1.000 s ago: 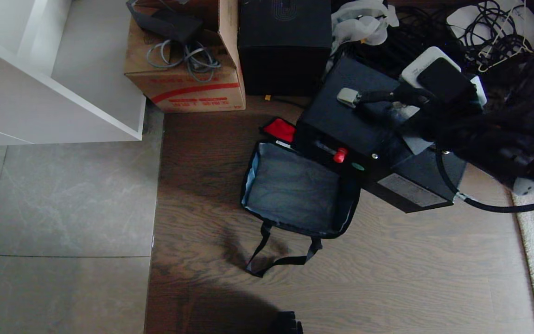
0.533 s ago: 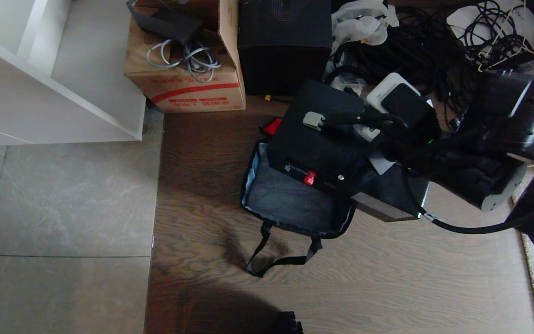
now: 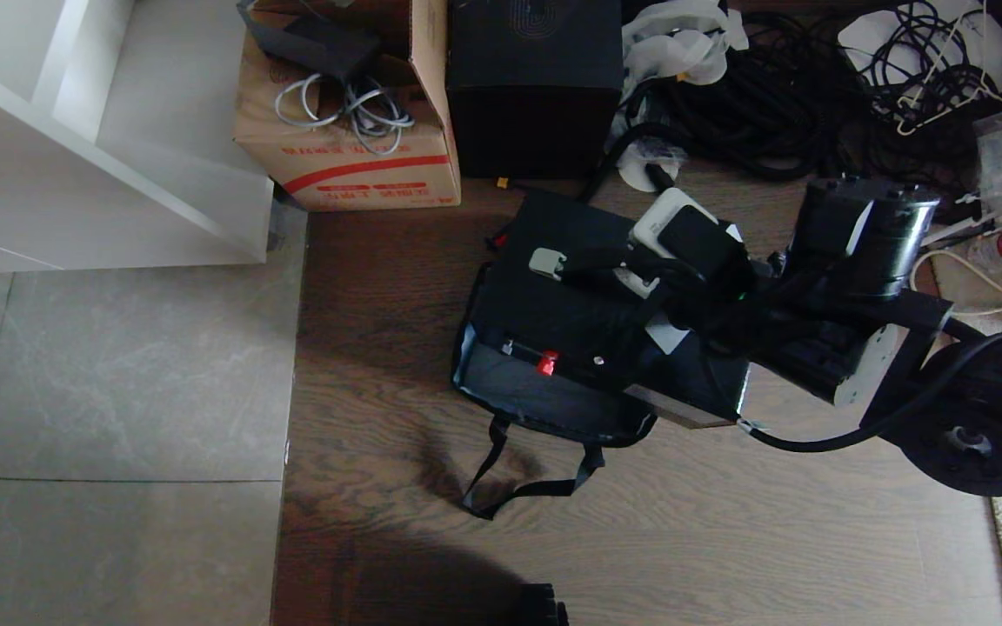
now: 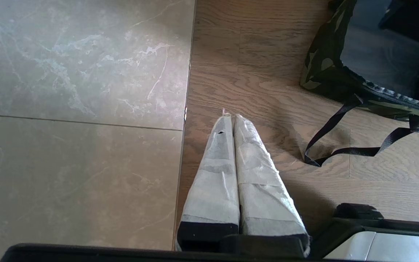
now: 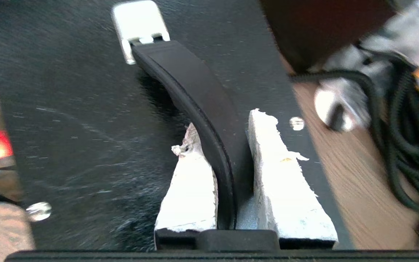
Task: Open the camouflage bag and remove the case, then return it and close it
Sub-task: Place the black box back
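- The right gripper [image 5: 227, 163] is clamped on the black strap handle [image 5: 195, 94] of the flat black rectangular hard case [image 3: 592, 322], one taped finger on each side of the handle.
- The case hangs tilted over the open mouth of the boxy soft camouflage bag [image 3: 544, 409], which sits on the wooden floor [image 3: 727, 522]. The case's edge with the small red spot [image 3: 546, 362] is lowest and looks to be just inside the grey-lined opening; its far corner juts past the bag's rim on the robot's right.
- Step in hand, as judged: returning the case to the bag.
- Square the case with the opening before lowering; the jutting corner would likely catch the soft wall and fold it inward.
- Lower slowly and keep the grip until the case rests on the bag's bottom.
- Keep clear of the loose black strap [image 4: 344, 145] lying in front of the bag.
- The left gripper [image 4: 231, 145] is parked above the floor near the tile edge, fingers pressed together, empty.
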Motion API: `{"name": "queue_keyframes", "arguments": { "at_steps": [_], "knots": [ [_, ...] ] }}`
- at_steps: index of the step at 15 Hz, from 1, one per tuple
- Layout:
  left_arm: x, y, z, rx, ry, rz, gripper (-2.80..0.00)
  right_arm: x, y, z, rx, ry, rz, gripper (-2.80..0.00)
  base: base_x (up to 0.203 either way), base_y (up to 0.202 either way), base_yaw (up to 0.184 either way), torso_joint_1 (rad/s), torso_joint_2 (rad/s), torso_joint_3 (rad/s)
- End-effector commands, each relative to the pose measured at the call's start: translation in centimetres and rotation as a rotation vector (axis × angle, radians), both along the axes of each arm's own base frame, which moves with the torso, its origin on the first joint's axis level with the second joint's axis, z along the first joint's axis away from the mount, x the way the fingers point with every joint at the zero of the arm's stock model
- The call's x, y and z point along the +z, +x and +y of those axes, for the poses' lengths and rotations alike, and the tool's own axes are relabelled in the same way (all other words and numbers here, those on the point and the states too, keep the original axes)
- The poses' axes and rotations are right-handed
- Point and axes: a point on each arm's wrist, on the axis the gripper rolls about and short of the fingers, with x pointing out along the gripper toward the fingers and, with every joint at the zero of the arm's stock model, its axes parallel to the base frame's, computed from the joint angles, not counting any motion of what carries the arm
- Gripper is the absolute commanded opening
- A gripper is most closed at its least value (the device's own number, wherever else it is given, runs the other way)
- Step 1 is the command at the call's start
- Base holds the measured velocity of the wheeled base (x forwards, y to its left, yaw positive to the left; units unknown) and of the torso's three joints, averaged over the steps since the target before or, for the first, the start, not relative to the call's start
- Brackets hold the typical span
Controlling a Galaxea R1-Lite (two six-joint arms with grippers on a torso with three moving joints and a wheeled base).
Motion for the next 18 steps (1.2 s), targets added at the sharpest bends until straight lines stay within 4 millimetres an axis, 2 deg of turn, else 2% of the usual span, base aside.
{"name": "queue_keyframes", "arguments": {
  "at_steps": [1, 5, 11, 18],
  "knots": [
    [-0.2, 0.1, 0.0, 0.000, -0.001, 0.008, -2.80, -1.0, 0.6, 0.6, 0.049, -0.024, 0.026, -2.80, 0.000, 0.000, 0.000, 0.000, 0.00, 0.000],
    [-0.3, 0.1, 0.0, 0.000, -0.001, 0.008, -2.80, -0.8, 1.5, 1.5, 0.098, 0.036, 0.046, -2.80, 0.000, 0.000, 0.000, 0.000, 0.00, 0.000],
    [-0.2, 0.1, 0.0, 0.000, -0.001, 0.008, -2.80, -2.4, 3.0, 2.2, 0.168, 0.069, 0.119, -2.80, 0.000, 0.000, 0.000, 0.000, 0.00, 0.000],
    [-0.3, 0.1, 0.0, 0.000, -0.001, 0.008, -2.80, -3.2, 4.7, 0.4, 0.268, 0.109, 0.227, -2.80, 0.000, 0.000, 0.000, 0.000, 0.00, 0.000]
  ]
}}
